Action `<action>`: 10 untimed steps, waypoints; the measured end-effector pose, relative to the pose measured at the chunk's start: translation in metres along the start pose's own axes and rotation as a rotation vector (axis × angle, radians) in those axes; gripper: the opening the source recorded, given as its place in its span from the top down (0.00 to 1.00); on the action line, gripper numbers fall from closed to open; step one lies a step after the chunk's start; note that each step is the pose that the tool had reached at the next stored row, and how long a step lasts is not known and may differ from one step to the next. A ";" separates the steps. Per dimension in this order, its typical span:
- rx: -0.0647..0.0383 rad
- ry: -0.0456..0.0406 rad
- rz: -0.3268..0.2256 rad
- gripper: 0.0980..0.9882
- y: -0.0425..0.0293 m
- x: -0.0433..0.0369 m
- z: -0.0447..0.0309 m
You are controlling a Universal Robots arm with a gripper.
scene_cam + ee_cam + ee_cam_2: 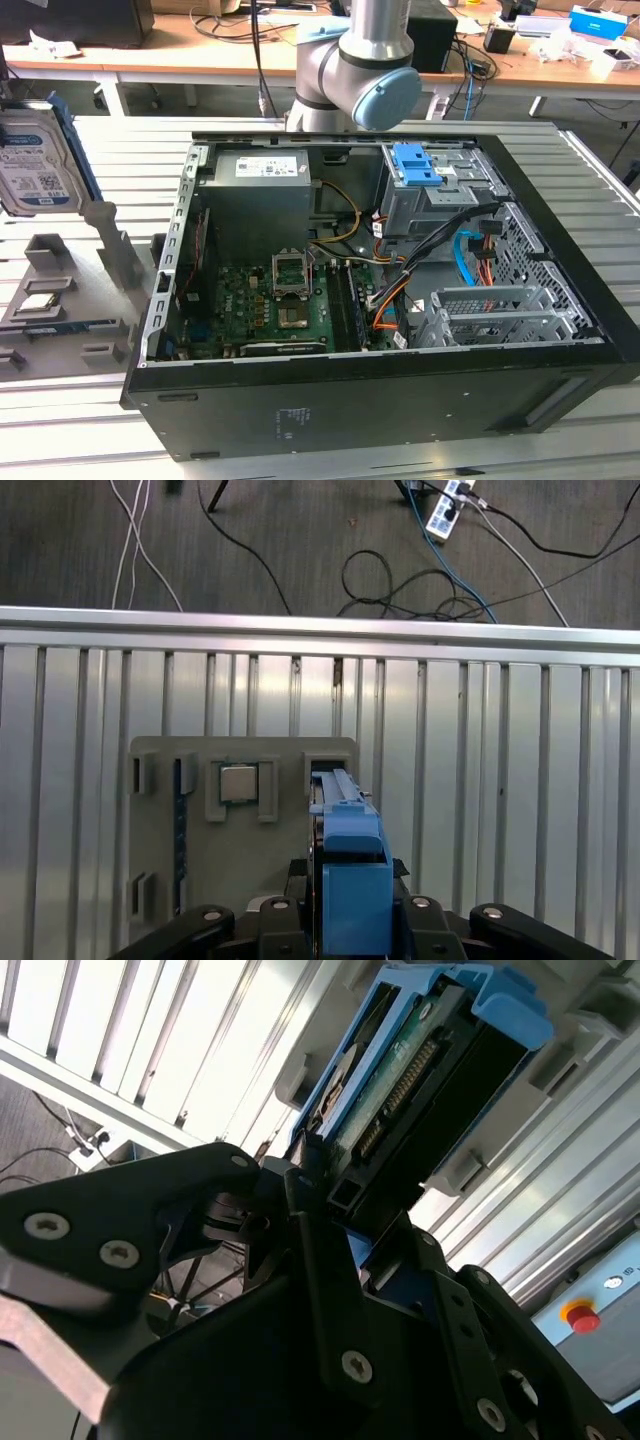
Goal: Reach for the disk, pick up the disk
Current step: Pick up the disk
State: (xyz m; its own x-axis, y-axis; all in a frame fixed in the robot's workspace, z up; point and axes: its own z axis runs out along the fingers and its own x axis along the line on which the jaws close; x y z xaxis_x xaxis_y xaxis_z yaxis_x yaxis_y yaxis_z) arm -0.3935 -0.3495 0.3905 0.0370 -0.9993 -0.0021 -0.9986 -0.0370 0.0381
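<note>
The disk [38,160] is a silver-grey hard drive with a white-and-blue label and blue side rails. It hangs upright at the exterior view's far left, above the grey holder [60,290]. In the first wrist view the disk [350,870] is seen edge-on over the holder's empty slot [325,762]. My gripper [350,925] is shut on it, with black fingers on both sides. The second wrist view shows the disk's connector edge [400,1090] rising out of the gripper [345,1210], pressed by a finger [312,1250].
An open computer case [600,330] takes up the middle and the exterior view's right, with a blue latch bracket [415,165] inside. The grey holder carries a small chip-like square [238,782]. The slatted metal table [500,740] lies beneath. Cables [400,580] lie on the floor beyond its edge.
</note>
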 end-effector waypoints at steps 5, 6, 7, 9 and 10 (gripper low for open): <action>0.000 0.0000 0.000 0.70 0.0003 -0.0001 -0.0079; 0.000 0.0000 0.000 0.70 0.0004 -0.0001 -0.0094; 0.000 0.0000 0.000 0.70 0.0004 0.0000 -0.0112; 0.000 0.0001 0.000 0.70 0.0007 -0.0001 -0.0178; 0.000 0.0002 0.000 0.70 0.0007 -0.0001 -0.0193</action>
State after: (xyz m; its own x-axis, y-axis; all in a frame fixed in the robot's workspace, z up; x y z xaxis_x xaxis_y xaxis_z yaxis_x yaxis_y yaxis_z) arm -0.3935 -0.3494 0.4099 0.0370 -0.9993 -0.0019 -0.9986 -0.0370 0.0380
